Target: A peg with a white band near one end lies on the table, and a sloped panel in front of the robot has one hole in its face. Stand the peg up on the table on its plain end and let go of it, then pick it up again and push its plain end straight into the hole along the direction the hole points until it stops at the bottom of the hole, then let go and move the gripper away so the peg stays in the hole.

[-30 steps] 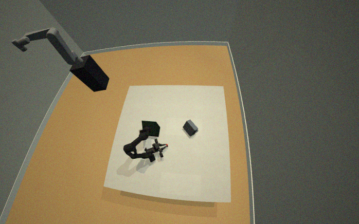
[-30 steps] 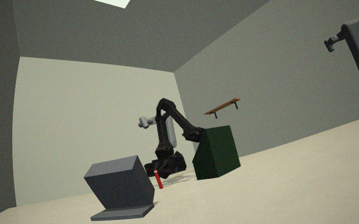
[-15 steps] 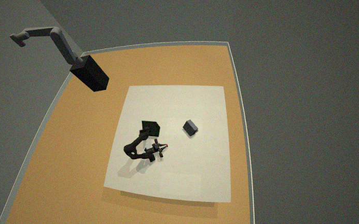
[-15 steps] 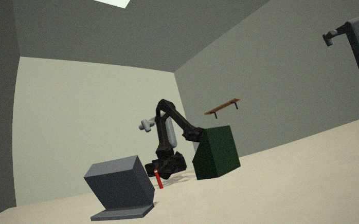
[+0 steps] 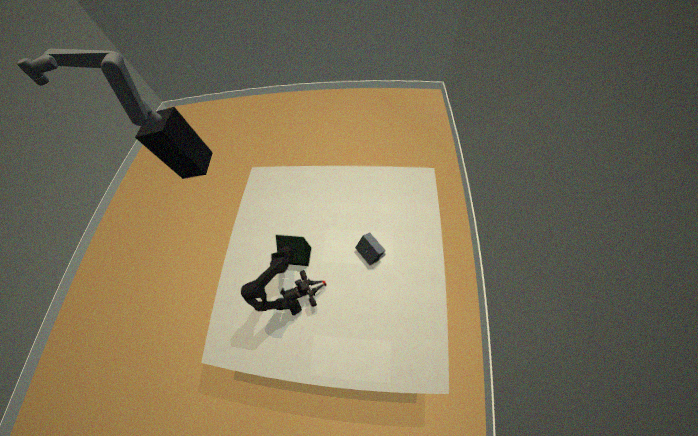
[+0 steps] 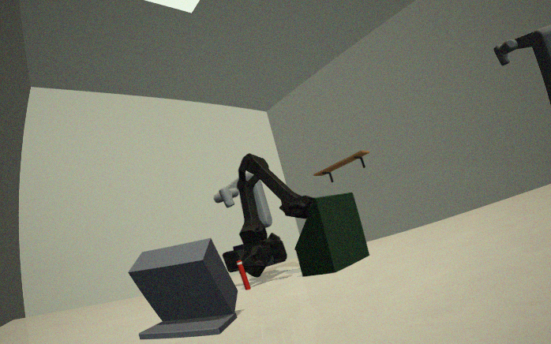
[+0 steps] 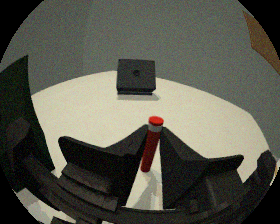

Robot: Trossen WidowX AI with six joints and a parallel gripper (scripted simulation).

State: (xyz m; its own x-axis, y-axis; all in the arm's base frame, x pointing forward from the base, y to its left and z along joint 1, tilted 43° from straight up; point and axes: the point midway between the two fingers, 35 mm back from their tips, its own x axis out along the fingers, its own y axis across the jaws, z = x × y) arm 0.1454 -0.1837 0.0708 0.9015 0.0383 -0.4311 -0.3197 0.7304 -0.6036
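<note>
The red peg (image 5: 324,283) (image 6: 244,278) (image 7: 149,150) stands nearly upright, its white-banded end up and its plain end down at or just above the table; contact is unclear. My gripper (image 7: 154,129) is shut on the peg near the band, its fingertips on either side. The sloped dark grey panel (image 5: 368,250) (image 6: 183,288) (image 7: 125,81) stands apart, beyond the peg in the wrist view. Its one hole (image 7: 136,73) shows in its face there. The hole is hidden in the exterior view.
A dark green block (image 5: 297,250) (image 6: 346,230) (image 7: 13,100) stands beside the arm, at the left in the wrist view. A grey arm on a black pedestal (image 5: 175,143) stands beyond the white table top (image 5: 395,324). A wooden shelf (image 6: 342,162) hangs on the wall.
</note>
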